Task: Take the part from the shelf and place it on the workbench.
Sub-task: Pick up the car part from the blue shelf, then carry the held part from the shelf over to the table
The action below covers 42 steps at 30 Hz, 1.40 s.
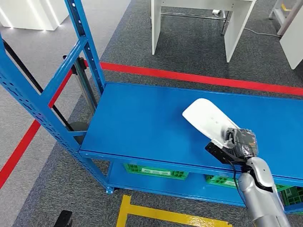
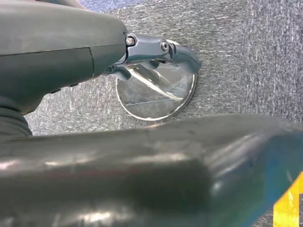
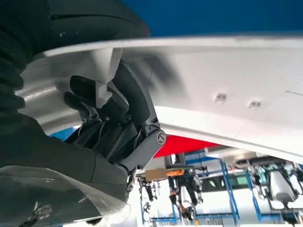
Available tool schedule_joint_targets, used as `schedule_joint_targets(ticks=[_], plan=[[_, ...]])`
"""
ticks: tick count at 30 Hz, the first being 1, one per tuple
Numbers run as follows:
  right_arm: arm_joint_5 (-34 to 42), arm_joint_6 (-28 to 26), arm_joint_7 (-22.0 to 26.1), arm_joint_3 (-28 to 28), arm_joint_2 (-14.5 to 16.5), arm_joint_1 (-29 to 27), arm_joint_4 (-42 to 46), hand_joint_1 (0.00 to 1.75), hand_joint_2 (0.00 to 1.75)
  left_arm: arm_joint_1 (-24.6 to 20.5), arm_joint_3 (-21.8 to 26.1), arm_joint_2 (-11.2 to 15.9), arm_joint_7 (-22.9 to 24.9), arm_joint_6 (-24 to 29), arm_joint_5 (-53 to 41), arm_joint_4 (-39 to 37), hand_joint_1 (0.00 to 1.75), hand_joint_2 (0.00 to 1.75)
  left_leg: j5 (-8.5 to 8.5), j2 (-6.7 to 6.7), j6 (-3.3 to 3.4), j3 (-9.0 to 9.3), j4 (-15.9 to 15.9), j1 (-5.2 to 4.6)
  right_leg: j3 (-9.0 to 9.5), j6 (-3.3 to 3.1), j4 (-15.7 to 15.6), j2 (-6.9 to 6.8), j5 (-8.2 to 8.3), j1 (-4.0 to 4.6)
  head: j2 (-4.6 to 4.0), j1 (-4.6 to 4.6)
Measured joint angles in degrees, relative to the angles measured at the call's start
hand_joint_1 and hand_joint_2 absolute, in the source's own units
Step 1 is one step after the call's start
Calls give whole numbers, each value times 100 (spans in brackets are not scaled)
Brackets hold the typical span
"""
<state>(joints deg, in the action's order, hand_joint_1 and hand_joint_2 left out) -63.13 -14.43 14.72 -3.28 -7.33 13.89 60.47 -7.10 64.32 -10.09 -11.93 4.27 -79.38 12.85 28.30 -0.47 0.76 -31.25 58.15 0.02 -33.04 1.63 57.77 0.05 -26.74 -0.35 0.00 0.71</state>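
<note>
A flat white plastic part (image 1: pixel 207 120) with a rounded far end lies tilted over the blue shelf board (image 1: pixel 143 123). My right hand (image 1: pixel 240 142) grips its near end, fingers wrapped around the edge. In the right wrist view the dark fingers (image 3: pixel 121 109) curl around the white part (image 3: pixel 228 80), whose underside has two small square clips. My left hand (image 2: pixel 157 49) hangs over grey carpet, its fingers extended with nothing held.
The blue shelf frame (image 1: pixel 42 90) rises at the left. Green crates (image 1: pixel 155 171) sit on the lower shelf. A red floor line (image 1: pixel 200 78) runs behind the shelf, with white table legs (image 1: pixel 155 28) beyond. A round metal floor plate (image 2: pixel 157 94) lies under my left hand.
</note>
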Motion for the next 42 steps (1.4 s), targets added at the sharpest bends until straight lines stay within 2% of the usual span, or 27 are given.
schedule_joint_targets(ticks=[3, 12, 21, 25, 33, 42], plan=[[128, -10, 132, -48, 112, -101, 283, 175, 175, 4, 0, -2, 0, 14, 6, 0, 0, 0, 0, 0, 0, 0, -1, 0, -1, 0, 0, -1, 0, 0, 0, -1], [948, 199, 671, -113, 760, -658, 1865, 175, 175, 36, 2, -23, -31, 62, 92, 0, 0, 0, 0, -1, 0, -3, -3, 1, -3, 0, 1, -2, -1, 1, 0, -1], [1694, 387, 1101, 233, 1256, -1293, 3106, 175, 175, 87, 25, -27, -141, 117, 231, 0, 0, 0, 0, -1, 0, -4, -3, 0, -4, 0, 0, -2, -2, 0, 0, -1], [1702, 118, 1259, 474, 1430, -1593, 3658, 175, 175, 96, 67, -27, -239, 135, 333, 0, 0, 175, 0, -1, 0, -3, -4, 1, -5, 0, 0, -1, -3, 1, 0, -1], [1501, -519, 1507, 955, 1672, -2108, 4563, 175, 175, 102, 142, -31, -409, 148, 408, 0, 0, 175, 0, -1, 0, -3, -6, 1, -5, -2, 0, -1, -4, 1, 0, -1], [1409, -1111, 1663, 1306, 1776, -2455, 5028, 175, 175, 107, 195, -32, -588, 123, 442, 0, 0, 175, 0, 0, 0, -3, -6, 0, -4, -2, 0, -1, -4, 0, 0, -1]])
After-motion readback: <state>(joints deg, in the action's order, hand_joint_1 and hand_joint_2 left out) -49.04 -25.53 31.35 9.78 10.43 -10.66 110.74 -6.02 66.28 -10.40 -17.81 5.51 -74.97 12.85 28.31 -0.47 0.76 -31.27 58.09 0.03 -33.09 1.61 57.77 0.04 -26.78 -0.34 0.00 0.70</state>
